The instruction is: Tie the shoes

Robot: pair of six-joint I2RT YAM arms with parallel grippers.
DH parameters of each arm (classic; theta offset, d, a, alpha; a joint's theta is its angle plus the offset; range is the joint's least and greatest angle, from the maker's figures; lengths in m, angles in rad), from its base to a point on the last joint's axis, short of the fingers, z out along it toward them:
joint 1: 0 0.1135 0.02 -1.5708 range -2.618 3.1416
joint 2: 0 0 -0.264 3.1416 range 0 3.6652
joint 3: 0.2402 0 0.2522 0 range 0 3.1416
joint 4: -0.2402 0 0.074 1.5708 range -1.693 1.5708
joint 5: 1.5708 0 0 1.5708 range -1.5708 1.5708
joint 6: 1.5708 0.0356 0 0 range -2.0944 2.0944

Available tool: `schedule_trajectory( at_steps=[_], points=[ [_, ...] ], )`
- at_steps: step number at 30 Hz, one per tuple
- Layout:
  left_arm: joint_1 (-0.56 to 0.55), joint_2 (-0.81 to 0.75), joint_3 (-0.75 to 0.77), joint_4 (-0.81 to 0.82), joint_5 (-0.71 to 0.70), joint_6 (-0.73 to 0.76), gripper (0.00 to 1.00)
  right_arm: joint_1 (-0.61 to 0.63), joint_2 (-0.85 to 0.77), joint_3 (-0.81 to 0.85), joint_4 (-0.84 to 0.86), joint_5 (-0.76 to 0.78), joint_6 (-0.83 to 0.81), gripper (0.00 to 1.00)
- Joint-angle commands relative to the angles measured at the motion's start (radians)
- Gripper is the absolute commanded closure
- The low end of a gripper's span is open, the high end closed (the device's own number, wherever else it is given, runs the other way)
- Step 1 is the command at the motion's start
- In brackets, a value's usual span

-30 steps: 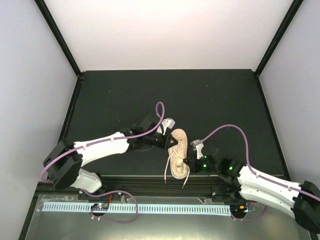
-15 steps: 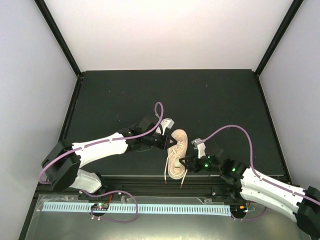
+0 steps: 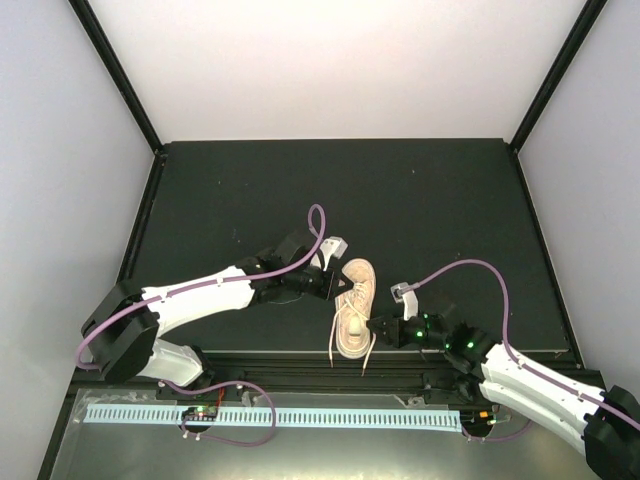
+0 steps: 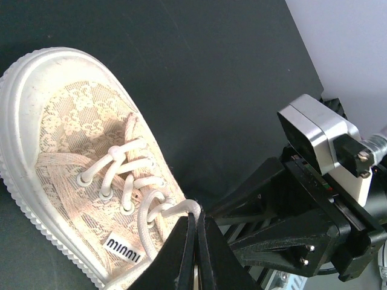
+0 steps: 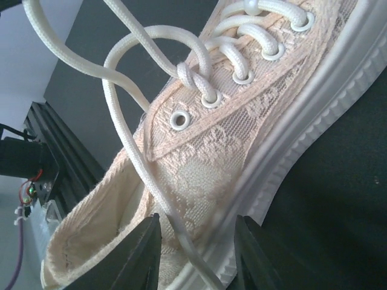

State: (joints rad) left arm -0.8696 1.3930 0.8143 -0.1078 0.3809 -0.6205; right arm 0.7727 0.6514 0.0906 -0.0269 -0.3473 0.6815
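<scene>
Beige-pink sneaker [image 3: 352, 308] is seen from above near the front edge of the black table [image 3: 420, 200], toe pointed away; left gripper [image 3: 337, 284] is set at its left side, right gripper [image 3: 374, 327] beside the heel; left wrist: fingers [image 4: 172, 257] are clamped on a lace [image 4: 158, 202] loop; right wrist: fingers [image 5: 142, 254] are parted, sneaker wall and a loose lace between them, nothing pinched.

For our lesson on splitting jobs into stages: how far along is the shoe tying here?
Done: the sneaker is laced, but no bow shows. In hand: the left gripper is shut on one lace; the right gripper stands open around another strand by the sneaker's side. Left: crossing, looping and pulling the bow tight.
</scene>
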Motion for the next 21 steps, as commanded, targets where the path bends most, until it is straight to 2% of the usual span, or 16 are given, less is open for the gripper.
schedule_trajectory(
  at_steps=[1, 8, 19, 21],
  points=[
    [0.007, -0.023, 0.002, 0.007, -0.015, 0.013, 0.98, -0.003, -0.009, -0.015, 0.05, -0.03, -0.003, 0.66],
    [0.007, -0.023, 0.006, 0.007, -0.014, 0.016, 0.98, -0.004, -0.014, -0.015, 0.048, -0.03, -0.018, 0.74],
    [0.007, -0.02, 0.009, 0.008, -0.014, 0.017, 0.98, -0.004, 0.033, -0.013, 0.085, -0.072, -0.034, 0.74],
    [0.007, -0.021, 0.008, 0.006, -0.014, 0.018, 0.98, -0.004, 0.046, -0.01, 0.09, -0.073, -0.036, 0.78]
  ],
)
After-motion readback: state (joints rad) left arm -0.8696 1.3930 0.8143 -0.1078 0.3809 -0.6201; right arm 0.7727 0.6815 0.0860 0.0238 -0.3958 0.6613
